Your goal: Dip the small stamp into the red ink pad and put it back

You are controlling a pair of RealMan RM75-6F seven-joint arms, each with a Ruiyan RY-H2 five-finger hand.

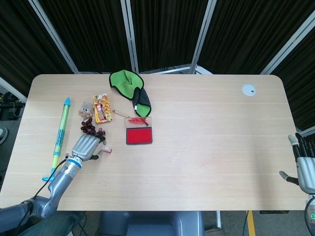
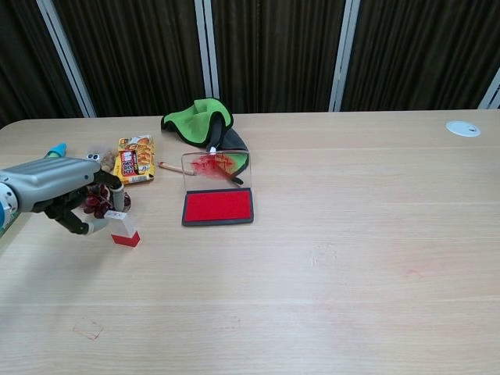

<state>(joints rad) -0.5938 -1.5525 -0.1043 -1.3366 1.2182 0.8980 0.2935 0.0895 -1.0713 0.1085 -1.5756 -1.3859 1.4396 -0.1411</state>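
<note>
The small stamp (image 1: pixel 106 149) (image 2: pixel 123 229), white above and red below, stands upright on the table left of the red ink pad (image 1: pixel 139 135) (image 2: pixel 219 207). The pad lies open, its clear, red-smeared lid (image 2: pixel 215 166) folded back behind it. My left hand (image 1: pixel 86 146) (image 2: pixel 62 191) is right beside the stamp on its left. Its fingers curl behind the stamp and the thumb sits low at its side, but no firm grip shows. My right hand (image 1: pixel 305 167) hangs off the table's right edge, fingers apart and empty.
A bunch of dark grapes (image 1: pixel 89 129) (image 2: pixel 98 201) lies just behind the left hand. A snack packet (image 1: pixel 101 108) (image 2: pixel 134 160), a green cloth (image 1: pixel 130 86) (image 2: pixel 201 121) and a blue-green pen (image 1: pixel 61 130) lie nearby. A white disc (image 1: pixel 249 89) sits at the far right.
</note>
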